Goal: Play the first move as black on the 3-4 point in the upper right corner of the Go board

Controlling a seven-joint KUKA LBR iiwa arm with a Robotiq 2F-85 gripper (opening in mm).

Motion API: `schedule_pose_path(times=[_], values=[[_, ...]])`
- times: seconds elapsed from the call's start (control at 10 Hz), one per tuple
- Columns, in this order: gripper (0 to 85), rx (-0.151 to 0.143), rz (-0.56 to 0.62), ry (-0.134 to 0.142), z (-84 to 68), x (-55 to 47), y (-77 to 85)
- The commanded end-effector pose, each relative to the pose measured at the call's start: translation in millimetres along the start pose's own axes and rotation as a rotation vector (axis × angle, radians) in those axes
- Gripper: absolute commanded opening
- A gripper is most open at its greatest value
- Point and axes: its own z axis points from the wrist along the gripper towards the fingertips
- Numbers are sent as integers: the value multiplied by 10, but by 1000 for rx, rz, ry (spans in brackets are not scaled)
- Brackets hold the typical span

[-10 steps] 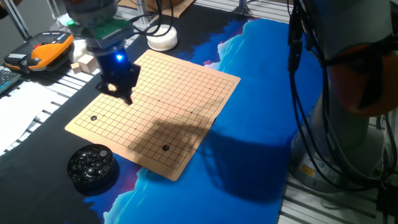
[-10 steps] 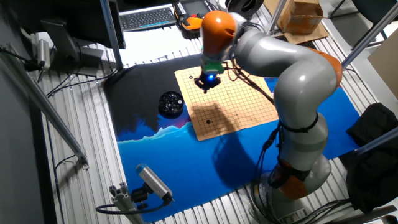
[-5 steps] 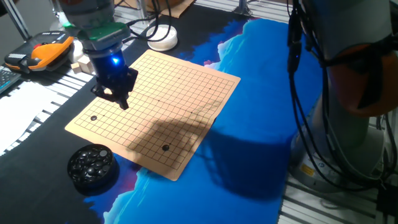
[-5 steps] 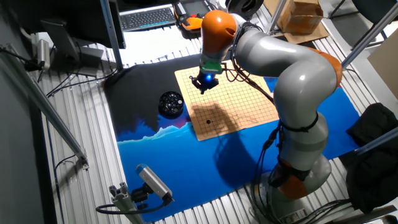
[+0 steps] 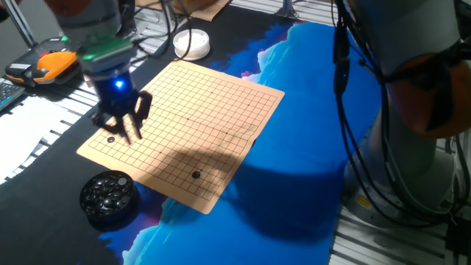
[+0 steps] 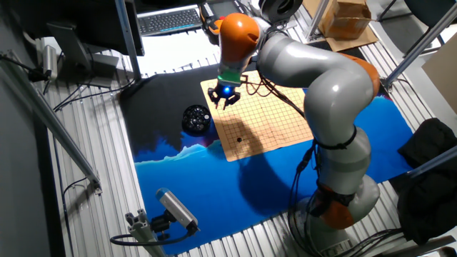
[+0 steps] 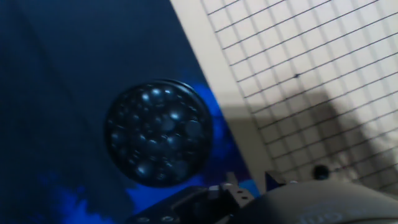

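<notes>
At the far left of one fixed view, an orange-and-black device [image 5: 45, 65] lies on the bench [image 5: 294, 184], and below it, near the front edge, sits the round dark bowl of black stones [image 5: 109, 196], just off the corner of the Go board [image 5: 199, 110]. The gripper [image 5: 121, 129] hangs over the board's left part, its blue light glowing and its fingers spread apart with nothing visibly between them, so it looks released. One black stone [image 5: 111, 140] rests on the board close to the left corner, just beside the fingertips; another black stone [image 5: 195, 174] lies near the board's front edge, well apart from the first. A white round object [image 5: 191, 44] stands beyond the board's far edge. In the hand view the bowl [image 7: 158, 132] fills the left centre and the board's grid [image 7: 311, 74] spreads to the right. To the right, blue cloth [image 5: 309, 110] covers the bench.
</notes>
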Motion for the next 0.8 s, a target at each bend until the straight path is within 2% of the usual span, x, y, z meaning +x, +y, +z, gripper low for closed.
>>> schedule_pose_path(times=[0.0,0.3,0.6,0.7], values=[[340,-1,10,-8,54,-1,63],[340,-21,43,-23,240,-65,238],[340,-26,63,-48,432,-83,386],[340,-18,64,-59,489,-88,425]])
